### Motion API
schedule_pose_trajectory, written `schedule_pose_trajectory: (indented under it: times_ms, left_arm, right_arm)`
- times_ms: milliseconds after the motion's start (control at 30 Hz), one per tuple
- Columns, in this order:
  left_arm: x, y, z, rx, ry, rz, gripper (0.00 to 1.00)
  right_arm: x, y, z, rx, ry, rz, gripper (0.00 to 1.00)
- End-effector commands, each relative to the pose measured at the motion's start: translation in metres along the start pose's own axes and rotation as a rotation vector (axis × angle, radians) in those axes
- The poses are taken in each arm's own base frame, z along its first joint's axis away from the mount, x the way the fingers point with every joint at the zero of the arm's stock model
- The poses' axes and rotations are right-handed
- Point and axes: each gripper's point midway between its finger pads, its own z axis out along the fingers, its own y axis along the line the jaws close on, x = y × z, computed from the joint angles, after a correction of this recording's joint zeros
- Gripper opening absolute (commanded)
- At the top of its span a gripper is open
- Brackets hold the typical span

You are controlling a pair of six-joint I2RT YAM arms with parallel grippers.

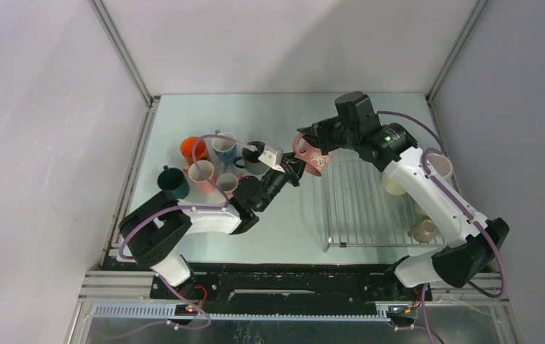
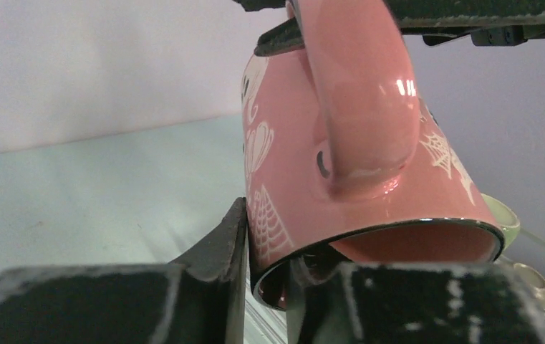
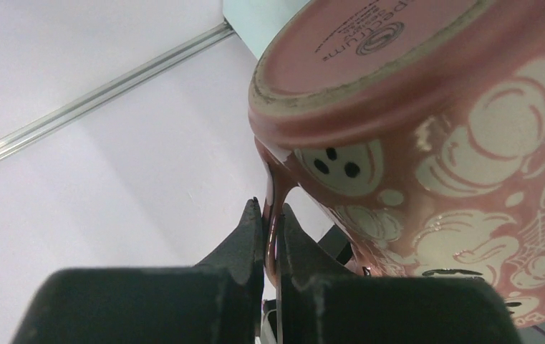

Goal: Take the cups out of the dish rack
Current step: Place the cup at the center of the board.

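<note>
A pink mug point(image 1: 314, 160) with white spider-web and ghost prints hangs in the air over the left edge of the wire dish rack point(image 1: 369, 211). My right gripper point(image 1: 311, 140) is shut on its handle point(image 3: 271, 208), with the mug's base turned toward the right wrist camera point(image 3: 434, 129). My left gripper point(image 1: 296, 170) straddles the mug's rim point(image 2: 369, 143), one finger point(image 2: 230, 244) against the outer wall and the other inside the mouth, closing on the wall. Three pale mugs remain on the rack's right side, one of them at the near right point(image 1: 425, 229).
Several unloaded mugs stand grouped on the table at the left, among them an orange one point(image 1: 193, 148), a dark teal one point(image 1: 172, 180) and a pink one point(image 1: 201, 173). Enclosure walls with metal rails close in the table on both sides.
</note>
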Motion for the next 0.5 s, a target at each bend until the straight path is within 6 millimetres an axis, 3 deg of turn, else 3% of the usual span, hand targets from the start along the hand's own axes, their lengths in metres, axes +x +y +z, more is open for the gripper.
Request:
schedule_pose_trajectory:
  times_ms: [0, 67, 267, 367, 467]
  left_arm:
    - [-0.059, -0.006, 0.014, -0.019, -0.151, -0.042, 0.11]
    - [-0.062, -0.004, 0.014, -0.038, -0.15, -0.057, 0.01]
    - [-0.068, -0.004, 0.014, -0.059, -0.121, -0.082, 0.0]
    - [-0.068, -0.004, 0.013, -0.068, -0.089, -0.096, 0.0]
    - [-0.067, -0.003, 0.011, -0.075, -0.062, -0.102, 0.0]
  right_arm:
    - [0.014, 0.032, -0.037, -0.153, 0.056, -0.005, 0.0]
    - [0.014, 0.03, -0.038, -0.156, 0.058, -0.004, 0.0]
    - [0.009, 0.023, -0.037, -0.169, 0.054, -0.01, 0.0]
    - [0.006, 0.024, -0.036, -0.183, 0.049, -0.036, 0.16]
    - [0.002, 0.024, -0.034, -0.2, 0.049, -0.055, 0.41]
